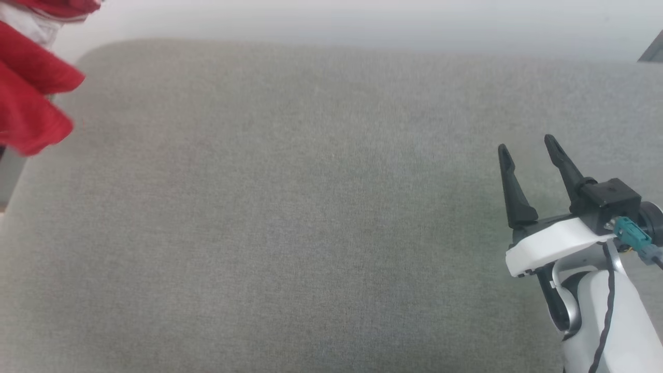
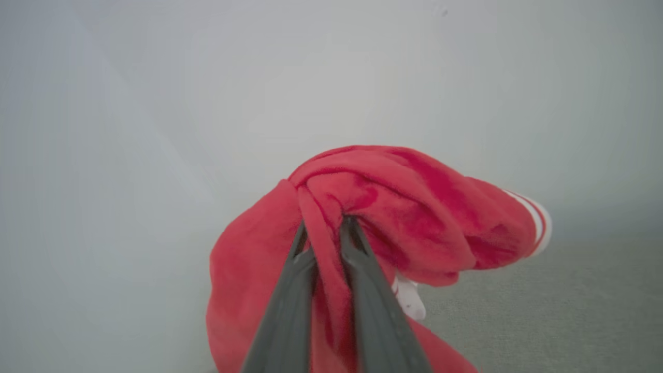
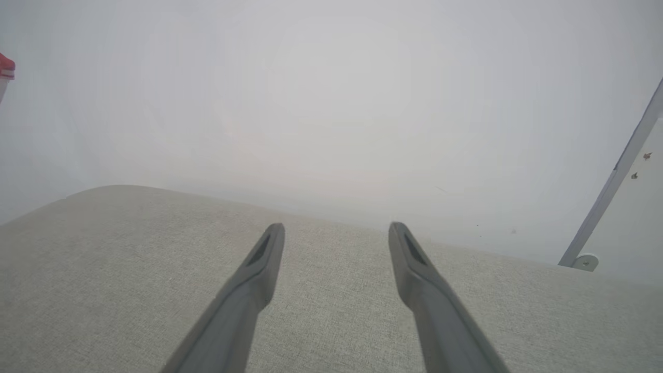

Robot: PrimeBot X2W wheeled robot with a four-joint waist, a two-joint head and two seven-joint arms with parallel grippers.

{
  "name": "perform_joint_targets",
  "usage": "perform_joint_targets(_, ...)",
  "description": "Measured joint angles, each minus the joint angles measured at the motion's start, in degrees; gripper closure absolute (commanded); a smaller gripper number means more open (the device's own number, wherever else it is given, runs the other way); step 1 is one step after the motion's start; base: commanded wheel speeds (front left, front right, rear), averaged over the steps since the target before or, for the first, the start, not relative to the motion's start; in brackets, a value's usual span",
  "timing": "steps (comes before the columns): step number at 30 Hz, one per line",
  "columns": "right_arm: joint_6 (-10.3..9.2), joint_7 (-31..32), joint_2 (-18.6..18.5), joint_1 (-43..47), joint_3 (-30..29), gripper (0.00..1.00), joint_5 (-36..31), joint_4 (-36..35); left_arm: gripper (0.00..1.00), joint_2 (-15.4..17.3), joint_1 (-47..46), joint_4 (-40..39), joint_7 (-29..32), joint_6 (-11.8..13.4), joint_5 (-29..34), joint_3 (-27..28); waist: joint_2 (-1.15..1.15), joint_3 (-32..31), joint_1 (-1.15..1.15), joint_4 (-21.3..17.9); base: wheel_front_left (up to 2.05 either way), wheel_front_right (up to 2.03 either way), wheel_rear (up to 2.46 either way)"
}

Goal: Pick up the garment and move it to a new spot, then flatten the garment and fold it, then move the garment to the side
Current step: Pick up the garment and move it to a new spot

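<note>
The garment [image 2: 404, 207] is a bunched red shirt with a red-and-white striped cuff at its right. In the left wrist view my left gripper [image 2: 326, 228] is shut on a fold of its red cloth, and the bundle hangs around the two dark fingers. The head view catches the garment [image 1: 28, 88] as hanging red folds at the top left corner, above the grey cushion's left end. My right gripper [image 1: 525, 145] stands open at the lower right over the cushion, nothing between its fingers [image 3: 259, 269].
A wide grey fabric cushion [image 1: 311, 207] spans the head view, with a pale wall behind its far edge. A slanted metal bar with a round foot [image 3: 585, 261] stands at the far right past the cushion.
</note>
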Motion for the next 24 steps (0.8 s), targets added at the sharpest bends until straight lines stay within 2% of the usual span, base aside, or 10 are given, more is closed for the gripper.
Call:
perform_joint_targets(2,0.0,-0.5,0.1,0.1,-0.6,0.0,0.0,0.1,1.0,0.5,0.8,-3.8,2.1,0.2,-0.5,-0.1,0.0,-1.1,0.0,-0.1,0.0,0.0,0.0)
perform_joint_targets(5,0.0,-0.6,0.4,0.5,-1.1,0.0,0.1,0.3,1.0,0.7,2.9,-10.7,5.5,1.7,-1.2,0.0,0.0,-2.1,0.0,-0.9,0.0,0.0,0.0)
perform_joint_targets(16,0.01,-1.8,0.8,0.5,-3.3,0.0,0.0,1.3,1.0,1.7,15.8,-41.2,19.4,12.4,-4.4,0.0,0.0,-3.3,0.0,-8.7,0.0,0.0,0.0)
perform_joint_targets(24,0.0,-3.0,1.4,0.8,-5.7,0.0,0.0,2.2,1.0,0.9,21.6,-54.6,25.6,18.0,-4.4,-2.4,0.0,-2.8,0.0,-16.4,0.0,0.0,0.0)
